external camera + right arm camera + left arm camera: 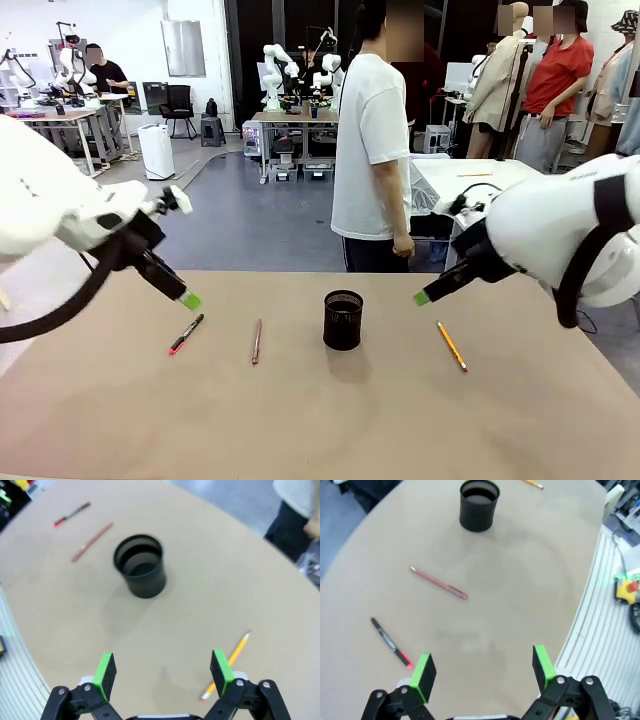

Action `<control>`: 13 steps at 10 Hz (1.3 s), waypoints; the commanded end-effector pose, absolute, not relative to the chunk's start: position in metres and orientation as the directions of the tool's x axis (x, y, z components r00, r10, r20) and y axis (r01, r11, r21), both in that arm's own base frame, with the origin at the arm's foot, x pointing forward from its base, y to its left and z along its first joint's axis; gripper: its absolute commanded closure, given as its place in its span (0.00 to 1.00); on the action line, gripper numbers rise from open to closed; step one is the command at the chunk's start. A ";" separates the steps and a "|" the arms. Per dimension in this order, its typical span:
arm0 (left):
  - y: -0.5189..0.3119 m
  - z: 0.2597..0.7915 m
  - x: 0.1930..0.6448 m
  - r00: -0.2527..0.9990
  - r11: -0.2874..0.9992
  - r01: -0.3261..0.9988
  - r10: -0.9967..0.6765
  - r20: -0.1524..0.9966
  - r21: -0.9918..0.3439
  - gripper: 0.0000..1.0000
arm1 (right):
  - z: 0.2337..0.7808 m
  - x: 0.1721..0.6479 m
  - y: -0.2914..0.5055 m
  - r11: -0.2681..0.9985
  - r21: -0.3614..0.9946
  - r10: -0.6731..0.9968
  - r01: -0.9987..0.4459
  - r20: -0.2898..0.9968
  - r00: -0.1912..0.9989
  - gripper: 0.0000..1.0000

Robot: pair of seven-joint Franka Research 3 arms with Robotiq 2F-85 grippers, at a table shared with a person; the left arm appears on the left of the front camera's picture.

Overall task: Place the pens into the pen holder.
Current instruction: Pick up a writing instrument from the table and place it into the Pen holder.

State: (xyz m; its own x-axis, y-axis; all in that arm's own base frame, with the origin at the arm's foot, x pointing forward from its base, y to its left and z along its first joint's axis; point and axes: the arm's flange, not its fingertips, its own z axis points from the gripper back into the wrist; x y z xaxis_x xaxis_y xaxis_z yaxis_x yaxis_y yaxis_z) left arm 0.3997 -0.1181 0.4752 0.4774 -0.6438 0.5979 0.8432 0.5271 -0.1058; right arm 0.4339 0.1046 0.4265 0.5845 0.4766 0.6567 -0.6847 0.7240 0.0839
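1. Well, the room beyond is an open hall with grey floor and other tables far back. A person (370, 150) stands at the far edge, hands off the things.
2. The worktop (330, 420) is flat, matte tan and bare around the things. I'd expect pens to slide or roll on it when nudged.
3. My left fingers (425, 672) and right fingers (220, 667) are both spread wide, pinching nothing, hovering above the surface.
4. The pen holder (343, 322) stands upright mid-worktop. It looks like light wire mesh and could likely tip or skid if a pen strikes its rim.
5. The orange-yellow pencil (451, 346) lies flat to the right of the holder, near my right fingers.
6. The reddish-brown pen (257, 341) lies flat to the left of the holder.
7. The black pen with a red end (186, 334) lies farther left, just beside my left fingers.
8. All three pens look light, stiff and smooth. I'd pinch each across mid-shaft, with my fingertips nearly on the surface.
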 end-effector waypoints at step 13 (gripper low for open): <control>-0.059 0.523 0.414 0.287 0.424 0.904 -0.688 0.666 0.048 0.00 | 0.420 0.488 0.024 0.677 0.114 0.378 -0.727 0.794 0.476 0.00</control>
State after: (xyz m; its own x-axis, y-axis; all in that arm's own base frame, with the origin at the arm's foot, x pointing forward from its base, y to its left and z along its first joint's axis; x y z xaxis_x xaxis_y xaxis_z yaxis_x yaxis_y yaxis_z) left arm 0.4164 -0.0592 0.5244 0.2885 -0.7013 0.6519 0.9032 0.4254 0.0579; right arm 0.4882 0.0234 0.4202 0.4755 0.3776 0.7946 -0.7274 0.6768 0.1136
